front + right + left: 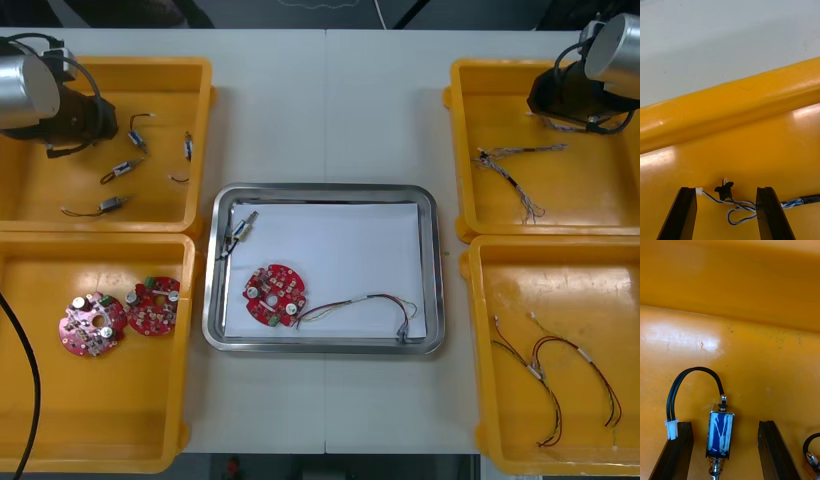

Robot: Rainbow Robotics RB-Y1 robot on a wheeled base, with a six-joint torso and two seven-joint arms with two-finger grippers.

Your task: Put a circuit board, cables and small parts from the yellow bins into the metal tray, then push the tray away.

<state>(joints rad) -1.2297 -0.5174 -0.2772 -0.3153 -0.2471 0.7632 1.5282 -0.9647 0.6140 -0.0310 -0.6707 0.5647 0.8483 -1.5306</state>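
Plainly both arms are set up for a pick, each reaching into a far bin.

On the left, the left end effector (725, 424) is low inside the far left yellow bin (150, 66). Its fingers are wide apart and straddle a small metal part (720, 435) without touching it. The part lies lengthwise between them, probably so that closing would catch its flat sides. Its black cable (692, 371) loops round to a white connector (671, 427) by one finger. More small metal parts with black leads are scattered in this bin. The near left yellow bin (90, 400) holds two round red circuit boards (92, 324), side by side.

In the middle of the surface (330, 100), the metal tray (320, 190), white inside, is partly filled. It has a red circuit board (273, 294) near its front left, a small metal part with a lead (241, 229) in its far left corner, and a thin reddish cable (360, 303) trailing to the front right. The tray looks short of at least one cable.

On the right, the far right yellow bin (500, 66) holds twisted blue and white cables (510, 170). The right end effector (727, 188) hangs there near the bin's wall. Its fingers are spread wide, with one such cable (738, 204) and its black plug (724, 190) between them, not gripped. The near right yellow bin (480, 350) holds red and black cables (560, 370).
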